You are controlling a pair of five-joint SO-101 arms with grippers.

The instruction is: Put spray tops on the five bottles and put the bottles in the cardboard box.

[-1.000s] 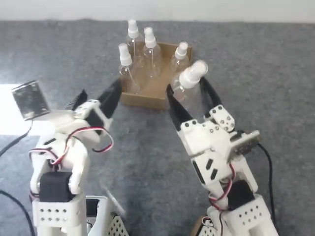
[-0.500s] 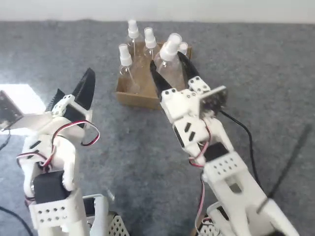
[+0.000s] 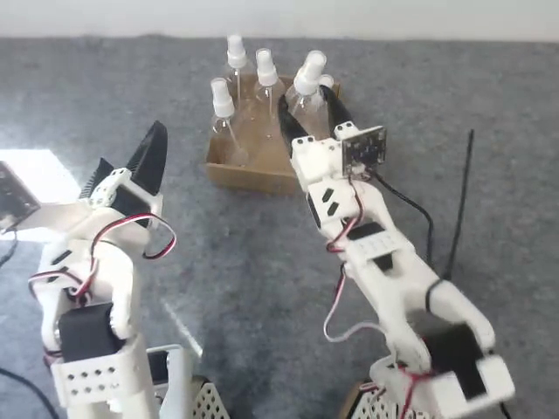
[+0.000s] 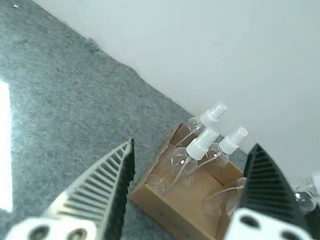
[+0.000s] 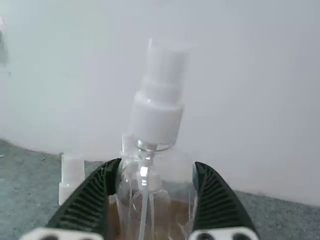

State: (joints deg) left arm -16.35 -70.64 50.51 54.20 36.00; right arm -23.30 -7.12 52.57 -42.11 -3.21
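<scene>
Markings: bottles clear with white spray tops, cardboard box (image 3: 249, 175) plain brown.
Right gripper (image 3: 306, 100): clamped on held bottle (image 5: 156, 150) at its shoulder, bottle upright, top on.
Held bottle spot: over box's right half; can't tell if base touches box floor.
Boxed: three bottles (image 3: 223, 113) standing in left half, fourth bottle (image 3: 326, 83) at far right corner, just beside held one.
Left gripper (image 3: 131, 144): wide open, empty, above grey carpet (image 3: 218, 253) left of box.
Room: bare carpet between arms and box front wall; white sheet (image 3: 31, 170) at left edge.
</scene>
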